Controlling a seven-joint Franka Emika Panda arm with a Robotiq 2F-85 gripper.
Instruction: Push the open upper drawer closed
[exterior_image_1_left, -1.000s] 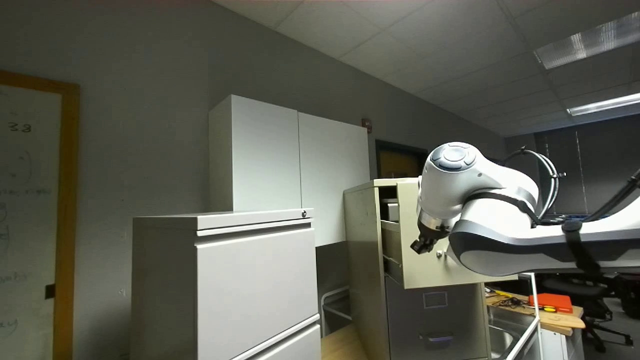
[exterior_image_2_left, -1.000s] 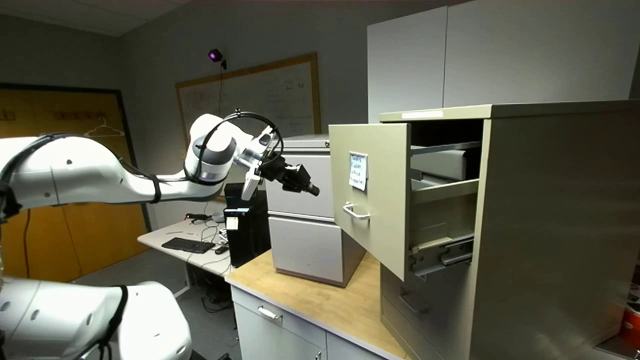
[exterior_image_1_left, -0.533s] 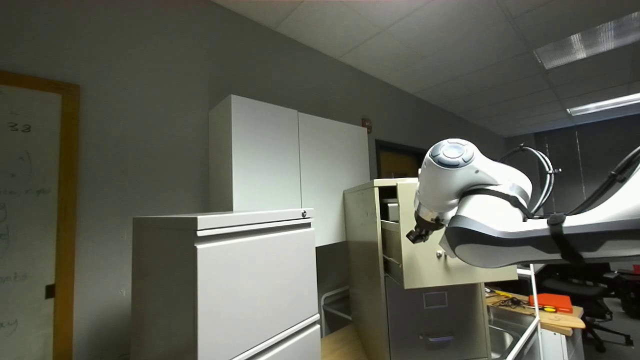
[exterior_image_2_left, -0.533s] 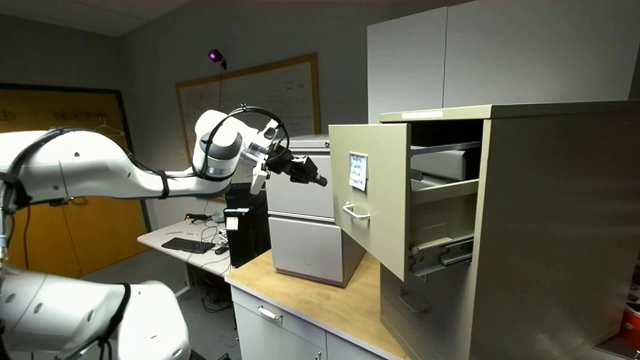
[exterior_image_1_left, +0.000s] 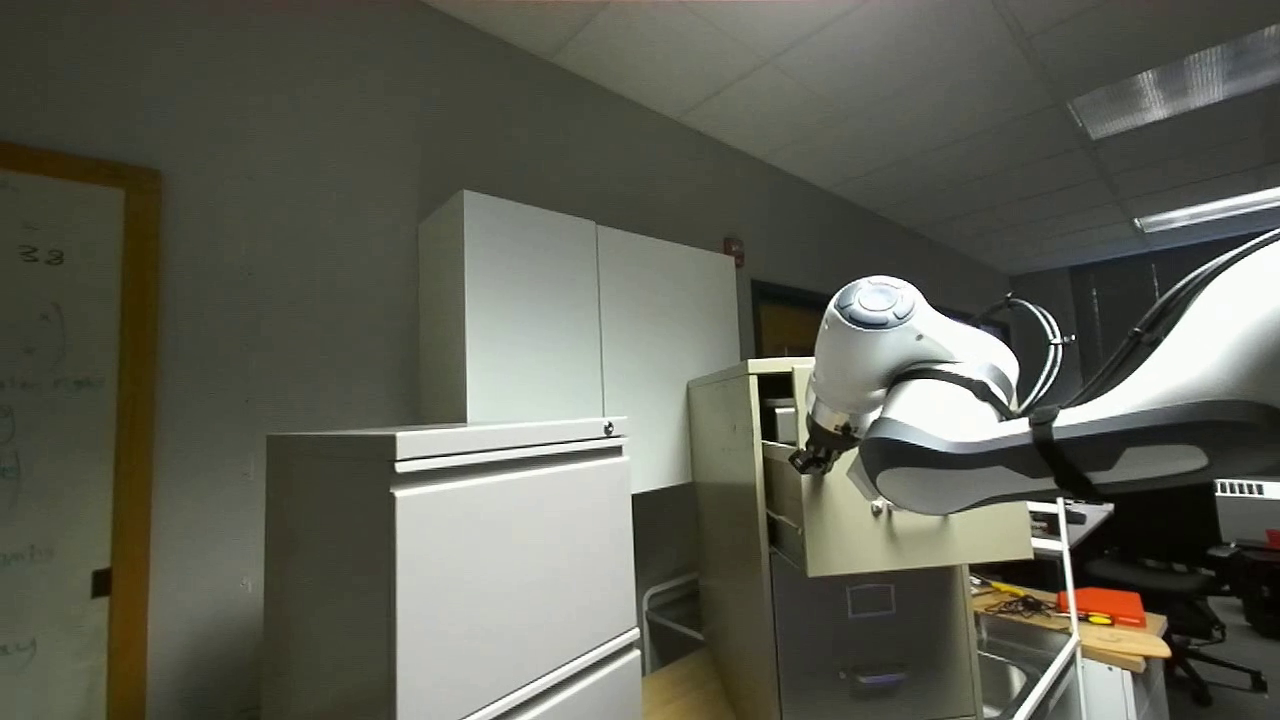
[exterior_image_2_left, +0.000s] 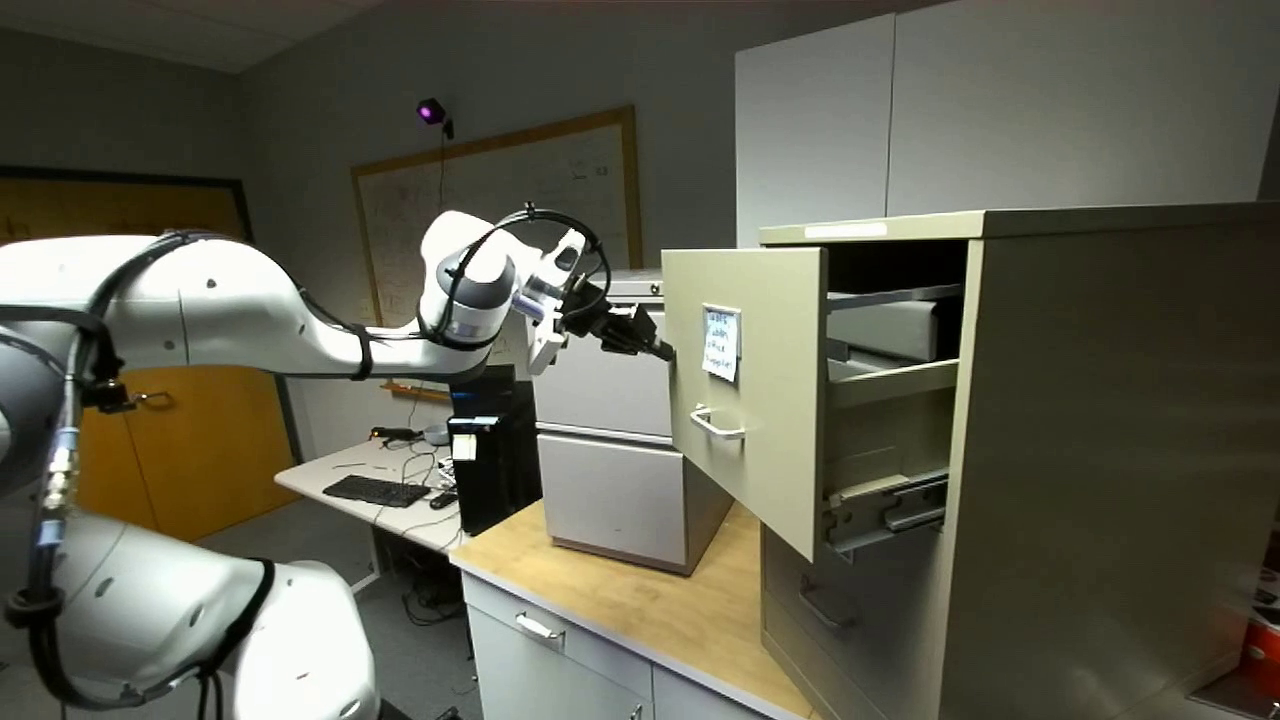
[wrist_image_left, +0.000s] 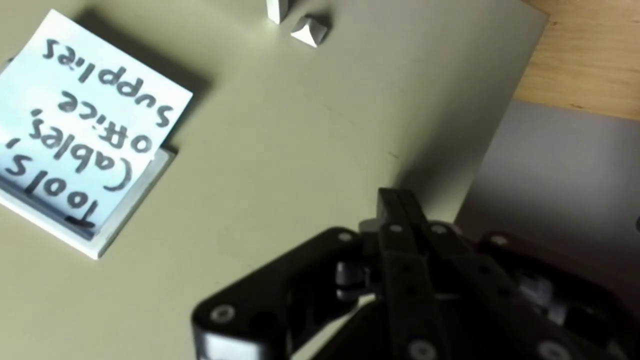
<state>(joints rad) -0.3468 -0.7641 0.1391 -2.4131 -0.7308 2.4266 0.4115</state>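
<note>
— On the left side of the upper drawer (exterior_image_2_left: 765, 400), the gripper (wrist_image_left: 398, 193) is meeting the metal. How is it standing?

— Narrow. Its two fingers (wrist_image_left: 394, 215) are lying side by side, pressed together, and I'm seeing nothing between them. It's serving as a blunt pusher.

— What is changing?

— The contact. The tips, hanging short of the drawer's face half a second ago, are now apparently touching it, right by its left edge and higher than the handle (exterior_image_2_left: 716, 429). The face is also seeming to sit a sliver deeper, so I'm judging that the push is just starting to bite.

— And the drawer itself?

— It's still jutting well out from the filing cabinet (exterior_image_2_left: 1110, 430); in an exterior view the slide rail (exterior_image_2_left: 912, 503) is showing and a grey box (exterior_image_2_left: 880, 330) is sitting inside. Nearly all the travel is remaining.

— Is the spot worrying you?

— A little. The note (exterior_image_2_left: 721, 343) is hanging to the right of the tips. Pushing this far left may be twisting the drawer as it slides, or the tips could be slipping off the edge. I'm wanting a slow, straight push, perhaps closer to the middle.

— Anything beyond?

— Farther left, a light-grey cabinet (exterior_image_2_left: 605, 405) is standing on the wooden counter (exterior_image_2_left: 600, 597), apart from the drawer.
</note>
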